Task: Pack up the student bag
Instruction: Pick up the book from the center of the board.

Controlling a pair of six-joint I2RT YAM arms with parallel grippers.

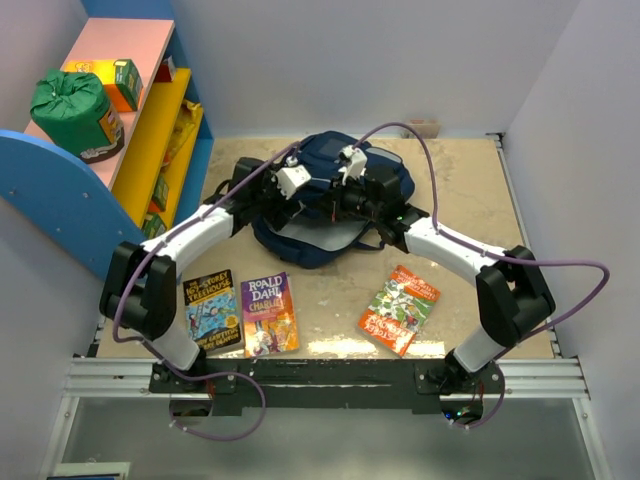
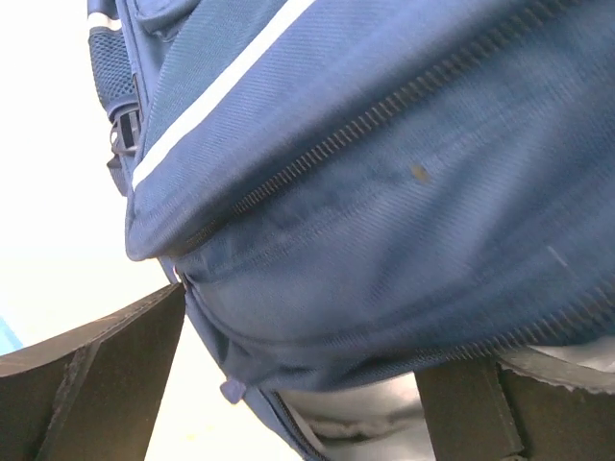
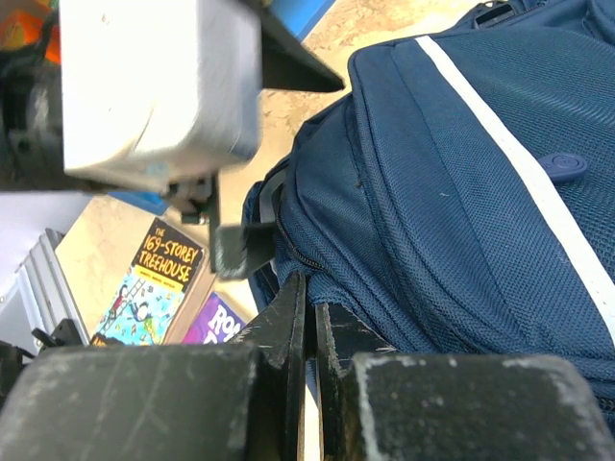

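Student bag [image 1: 335, 195] on table [image 1: 465, 195], centre-rear, mouth toward near edge | left gripper [image 2: 307, 331] spread wide astride zip edge | right gripper [image 3: 309, 300] closed at lower seam, hold unconfirmed | advised: pinch upper flap only, lift high, widen mouth before fetching books [image 1: 268, 313]

I see the student bag [image 2: 404, 192] as matt woven cloth, finely ribbed, with a smooth pale stripe; the right gripper [image 3: 309, 293] looks scuffed matt black; book covers [image 1: 268, 313] shine glossy; the table [image 1: 470, 190] is mottled, stone-like.
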